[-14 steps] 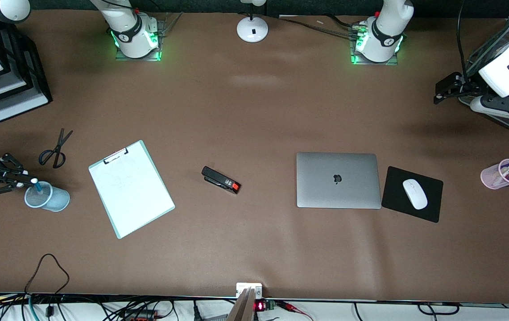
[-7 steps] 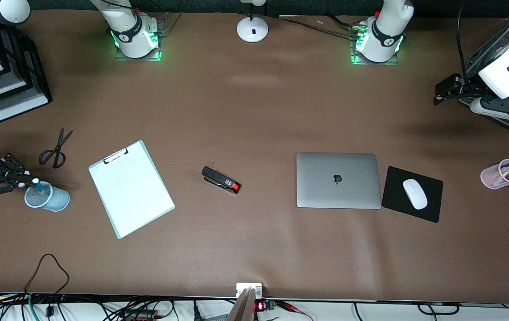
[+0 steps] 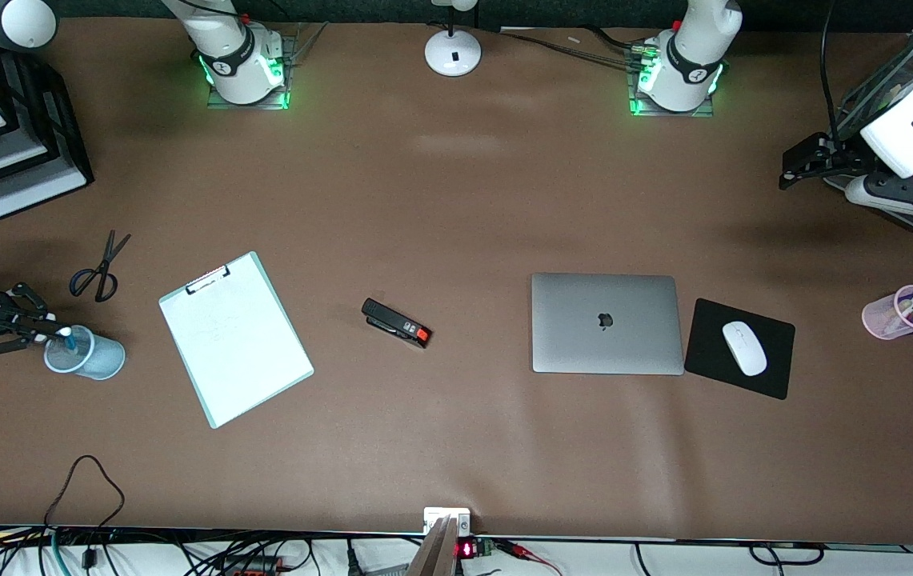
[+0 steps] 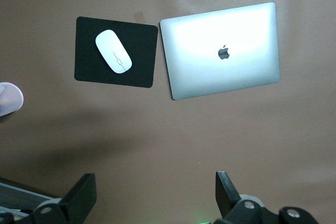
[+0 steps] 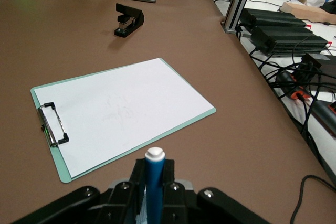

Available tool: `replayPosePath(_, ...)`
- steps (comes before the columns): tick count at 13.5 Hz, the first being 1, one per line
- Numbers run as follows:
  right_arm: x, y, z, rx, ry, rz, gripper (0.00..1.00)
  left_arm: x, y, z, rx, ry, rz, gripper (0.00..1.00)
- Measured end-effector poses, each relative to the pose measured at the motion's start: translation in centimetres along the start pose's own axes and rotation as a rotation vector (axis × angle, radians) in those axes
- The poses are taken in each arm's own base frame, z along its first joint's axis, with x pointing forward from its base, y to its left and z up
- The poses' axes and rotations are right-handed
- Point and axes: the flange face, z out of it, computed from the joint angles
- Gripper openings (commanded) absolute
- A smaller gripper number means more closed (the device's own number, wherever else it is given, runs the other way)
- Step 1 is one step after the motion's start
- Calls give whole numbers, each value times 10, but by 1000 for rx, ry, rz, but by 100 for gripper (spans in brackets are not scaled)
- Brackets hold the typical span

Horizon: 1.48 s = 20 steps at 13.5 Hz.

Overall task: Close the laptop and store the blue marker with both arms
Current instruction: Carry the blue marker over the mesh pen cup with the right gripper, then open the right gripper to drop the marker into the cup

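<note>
Free room and obstacles on the desk. The broad strip between the arm bases and the row of objects lies bare, as does the strip nearer the front camera. Low, flat obstacles: the closed laptop, the black mouse pad with the white mouse on it, and the clipboard. Open gaps lie on either side of the stapler. At the right arm's end, passage is narrow: the right hand, shut on the blue marker, stands at the rim of the blue cup, with the scissors near. The left hand, jaws wide, hangs over bare desk, well apart from the pink cup.
</note>
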Motion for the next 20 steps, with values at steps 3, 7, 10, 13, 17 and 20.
replayPosePath(3, -15, -5, 11, 8, 5, 18, 2, 0, -1, 0, 0, -1, -1, 100)
replayPosePath(7, -22, -7, 11, 6, 5, 31, 100, 0, -1, 0, -1, -3, -3, 100)
replayPosePath(10, -18, -3, 6, 1, 1, 68, 100, -1, -3, 0, -1, -3, -5, 100)
replayPosePath(13, -5, 3, -3, -3, -5, 96, 100, -1, -3, 0, -1, -3, -5, 100)
replayPosePath(17, 44, 16, -24, 34, -54, 208, 100, -1, -3, 0, -1, -3, -6, 100)
replayPosePath(20, 107, 32, -35, 59, -131, 285, 100, -1, -3, 0, -1, -3, -6, 100)
